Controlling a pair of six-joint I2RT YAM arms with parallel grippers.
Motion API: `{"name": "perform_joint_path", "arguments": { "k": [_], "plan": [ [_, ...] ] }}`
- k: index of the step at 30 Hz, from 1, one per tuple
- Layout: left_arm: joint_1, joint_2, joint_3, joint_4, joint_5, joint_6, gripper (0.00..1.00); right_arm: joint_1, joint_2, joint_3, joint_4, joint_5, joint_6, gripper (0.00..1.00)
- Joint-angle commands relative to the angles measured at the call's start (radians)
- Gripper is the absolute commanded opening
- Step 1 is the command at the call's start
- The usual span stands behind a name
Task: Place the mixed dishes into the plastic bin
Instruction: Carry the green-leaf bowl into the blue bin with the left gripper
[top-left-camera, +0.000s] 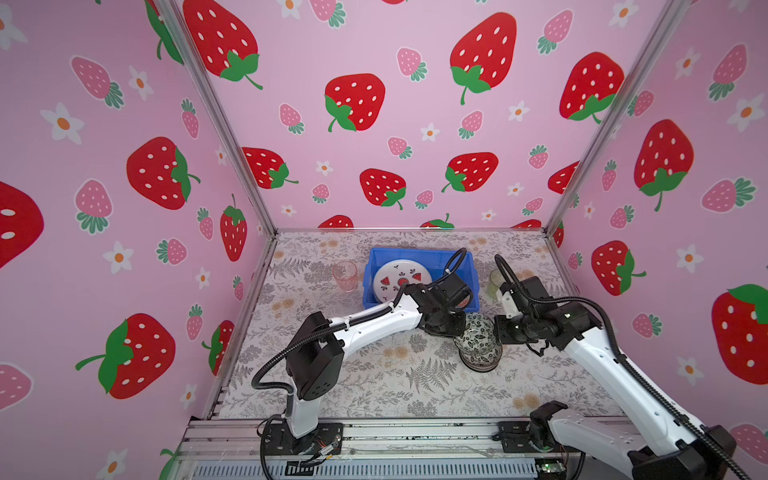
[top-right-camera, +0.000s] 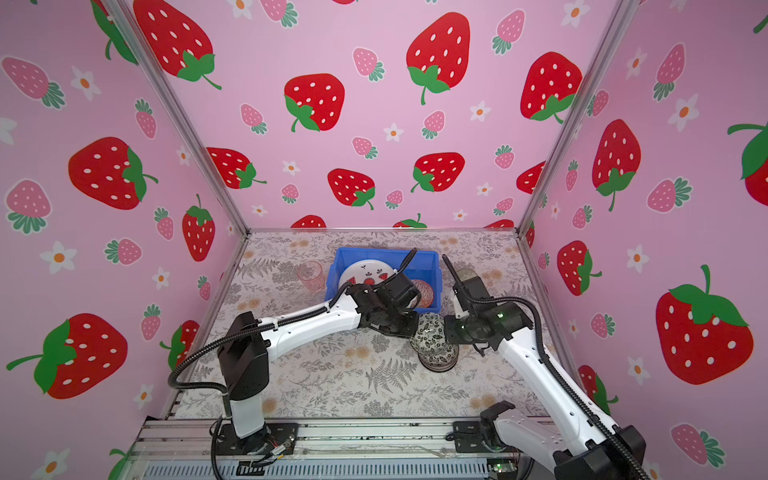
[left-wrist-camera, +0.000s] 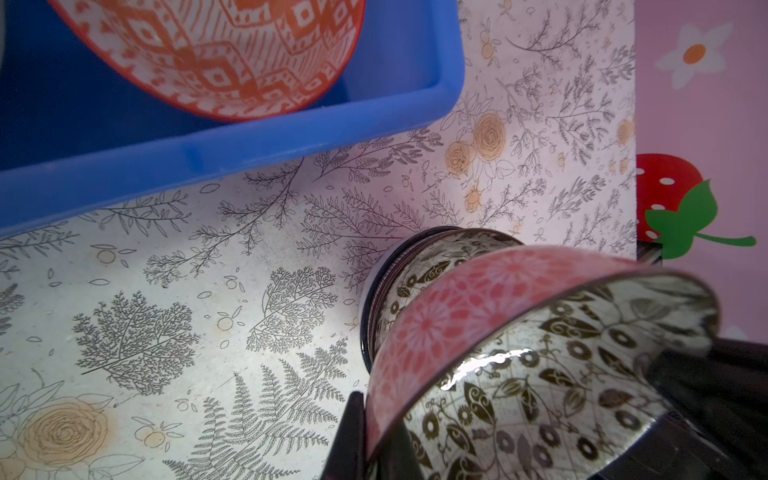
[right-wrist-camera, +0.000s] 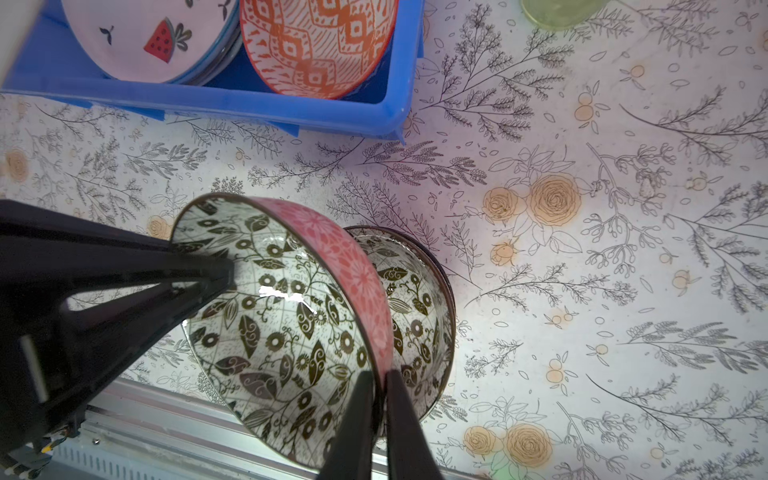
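Bowl in left claw

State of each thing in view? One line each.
Blue bin: on table, partly filled.
Watermelon plate: in bin, face up.
Orange-red bowl: in bin.
Pink-sided bowl: tilted, held by both hands.
Lower bowl: on table, unheld.
Pink tumbler: upright, outside bin.
Green tumbler: upright, outside bin.
Left hand: shut on pink-sided bowl.
Right hand: shut on pink-sided bowl.

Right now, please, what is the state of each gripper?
Left gripper: closed on the pink bowl rim.
Right gripper: closed on the same bowl's rim.
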Motion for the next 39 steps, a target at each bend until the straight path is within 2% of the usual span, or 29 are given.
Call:
{"name": "perform_joint_path", "arguments": {
  "k": [1, 10, 16, 22, 30, 35, 39],
  "plan": [
    [-0.01, 0.008, 0.06, -0.012, 0.041, 0.04, 0.0, -0.006, -0.031, 0.027, 0.041, -0.017, 0.011, 0.17],
    [0.015, 0.011, 0.092, -0.052, 0.043, 0.075, 0.0, -0.015, -0.081, 0.016, 0.044, 0.01, 0.036, 0.36],
    [0.037, -0.003, 0.132, -0.088, 0.018, 0.1, 0.0, -0.046, -0.098, 0.04, 0.058, 0.02, 0.02, 0.44],
    [0.073, -0.008, 0.194, -0.139, -0.034, 0.114, 0.0, -0.124, -0.069, 0.064, 0.113, -0.036, -0.044, 0.46],
    [0.15, 0.024, 0.317, -0.206, -0.166, 0.11, 0.0, -0.225, 0.02, 0.08, 0.184, -0.175, -0.159, 0.46],
    [0.199, 0.101, 0.42, -0.246, -0.177, 0.113, 0.0, -0.255, 0.083, 0.084, 0.23, -0.239, -0.211, 0.46],
    [0.23, 0.181, 0.511, -0.274, -0.163, 0.12, 0.0, -0.26, 0.115, 0.088, 0.246, -0.237, -0.246, 0.49]
  ]
}}
